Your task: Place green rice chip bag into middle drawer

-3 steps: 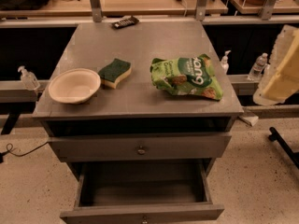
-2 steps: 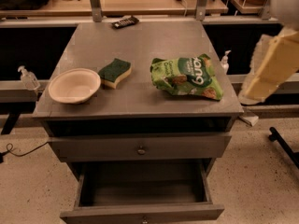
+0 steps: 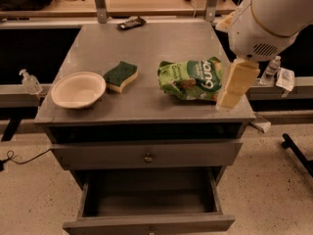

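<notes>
The green rice chip bag lies flat on the right half of the grey cabinet top, white lettering facing up. The robot's arm has a large white joint at the upper right. Its cream-coloured gripper hangs down from that joint, in front of the bag's right edge near the cabinet's front right corner. The middle drawer is pulled out at the bottom of the view; its inside is dark and holds nothing I can see. A small knob shows on its front edge.
A cream bowl and a green-and-yellow sponge sit on the left half of the top. A black snack bar lies at the back. The upper drawer front is closed. Small bottles stand on rails left and right.
The arm has swung in from the right edge of the view toward the cabinet, and the gripper now overlaps the bag's right edge. The bag, bowl and sponge have not moved.
</notes>
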`<state>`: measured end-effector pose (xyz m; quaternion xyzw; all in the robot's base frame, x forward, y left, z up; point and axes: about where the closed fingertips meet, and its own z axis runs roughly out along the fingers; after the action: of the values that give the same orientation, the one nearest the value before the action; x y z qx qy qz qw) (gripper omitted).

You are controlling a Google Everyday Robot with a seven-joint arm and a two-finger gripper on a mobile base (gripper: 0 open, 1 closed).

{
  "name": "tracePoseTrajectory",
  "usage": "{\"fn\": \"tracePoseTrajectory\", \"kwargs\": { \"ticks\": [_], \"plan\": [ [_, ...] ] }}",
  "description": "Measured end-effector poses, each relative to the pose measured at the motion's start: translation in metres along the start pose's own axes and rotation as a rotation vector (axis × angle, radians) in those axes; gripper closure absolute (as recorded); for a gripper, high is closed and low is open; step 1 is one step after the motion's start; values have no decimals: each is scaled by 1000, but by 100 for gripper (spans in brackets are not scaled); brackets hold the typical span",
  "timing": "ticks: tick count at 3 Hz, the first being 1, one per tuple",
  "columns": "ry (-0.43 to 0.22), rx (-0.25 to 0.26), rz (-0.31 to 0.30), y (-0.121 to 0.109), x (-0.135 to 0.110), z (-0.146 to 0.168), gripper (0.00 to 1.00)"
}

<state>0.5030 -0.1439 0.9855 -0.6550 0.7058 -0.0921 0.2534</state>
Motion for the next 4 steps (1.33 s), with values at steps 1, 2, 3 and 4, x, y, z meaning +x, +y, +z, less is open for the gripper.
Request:
{"fn": "tracePoseTrajectory", "kwargs": {
  "ticks": [1, 2, 3, 4],
  "plan": [
    [51, -92, -10, -27, 17, 95, 0],
    [51, -92, -10, -27, 17, 95, 0],
    [68, -81, -37, -38, 12, 115, 0],
    [97, -68, -61, -50, 12, 137, 0]
  ]
}}
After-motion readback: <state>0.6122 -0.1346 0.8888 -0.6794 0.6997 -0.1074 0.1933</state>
